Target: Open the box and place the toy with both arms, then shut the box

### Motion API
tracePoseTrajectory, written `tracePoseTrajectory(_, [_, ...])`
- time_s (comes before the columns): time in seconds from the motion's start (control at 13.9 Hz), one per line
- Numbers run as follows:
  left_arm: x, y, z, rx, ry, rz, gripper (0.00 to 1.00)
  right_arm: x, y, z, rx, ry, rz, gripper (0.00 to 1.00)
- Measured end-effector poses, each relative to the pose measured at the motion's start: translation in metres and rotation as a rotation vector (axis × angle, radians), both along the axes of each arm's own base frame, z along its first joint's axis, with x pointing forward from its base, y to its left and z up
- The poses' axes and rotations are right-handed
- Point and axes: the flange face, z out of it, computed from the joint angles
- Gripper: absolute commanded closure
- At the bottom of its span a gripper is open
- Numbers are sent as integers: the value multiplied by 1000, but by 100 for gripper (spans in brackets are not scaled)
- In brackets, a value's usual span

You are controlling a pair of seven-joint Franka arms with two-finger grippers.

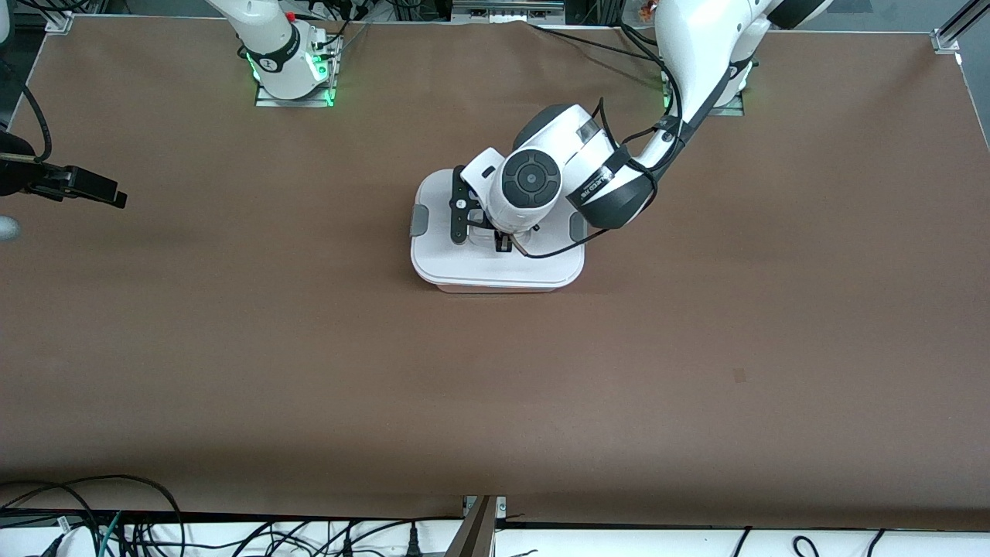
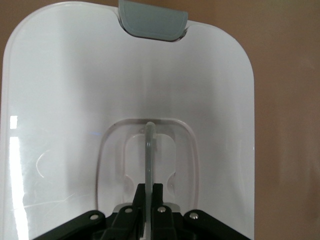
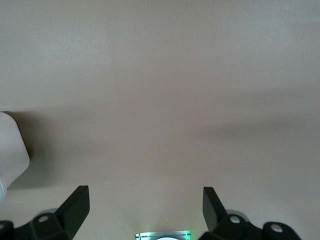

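Squarely in the middle of the brown counter point(image 1: 309, 348) sits the box point(image 1: 495, 267), its white lid point(image 2: 65, 100) on and lying flat. Its long axis runs from the right arm's end of the counter toward the left arm's end, with one grey latch point(image 1: 418, 220) on each short side; the second latch point(image 1: 577, 227) is partly under the arm. Along the box's edge nearest the front camera a strip of pinkish wall shows beneath the lid. No writing can be read on the box or lid; the only lettering in sight is on the black band of the left arm's wrist, too small to make out.

At the lid's centre is a rounded recess with a thin translucent handle point(image 2: 149, 155) standing up on edge. The left gripper point(image 2: 148, 197) is down on the lid over that recess, and its jaws are pinched tight on the handle, one on each face of it.

Well apart from the box, the right gripper point(image 3: 145, 200) hangs over bare counter near the right arm's end, waiting; its jaws are spread wide with nothing between them. In the right wrist view a white corner of the box shows at the edge.
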Motion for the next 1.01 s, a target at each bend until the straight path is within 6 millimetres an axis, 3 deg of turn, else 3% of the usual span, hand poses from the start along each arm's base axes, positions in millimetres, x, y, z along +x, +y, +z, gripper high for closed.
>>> tracePoseTrajectory(0.79, [-3,-4,2,17,-26,-22,100,0,0,0,0,-1,1,0])
tracePoseTrajectory(0.87, [-3,-4,2,17,-27,-22,95,0,0,0,0,-2,1,0])
tracePoseTrajectory(0.94, [-3,-4,2,18,-27,-22,78,0,0,0,0,-2,1,0])
tracePoseTrajectory(1.01, [-3,-4,2,18,-27,-22,1,0,0,0,0,-2,1,0])
